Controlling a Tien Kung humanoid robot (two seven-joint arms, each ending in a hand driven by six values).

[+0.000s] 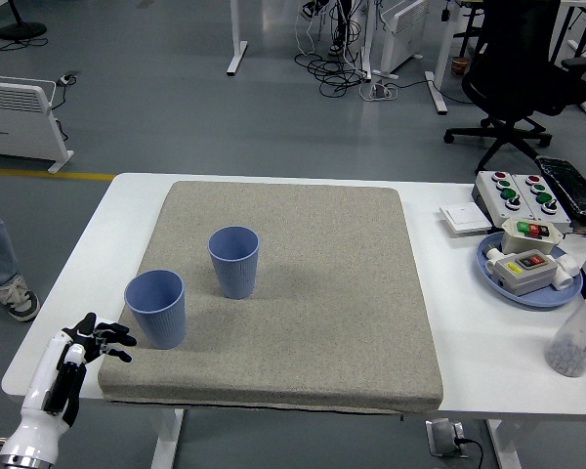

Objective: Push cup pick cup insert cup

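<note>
A white table (303, 376) carries a grey mat (303, 293), and on its left part two blue cups stand upright and apart: the far cup (234, 261) further in, the near cup (156, 309) close to the mat's front-left corner. The left hand (100, 339) hangs just beside that near cup, fingers loosely spread, holding nothing (the right arm is out of view). The push should probably land low on the cup's wall, slow and level, so it slides rather than tips.

A white table (273, 430) carries a grey mat (313, 313), control boxes (516, 191) and a blue plate (547, 298).
</note>
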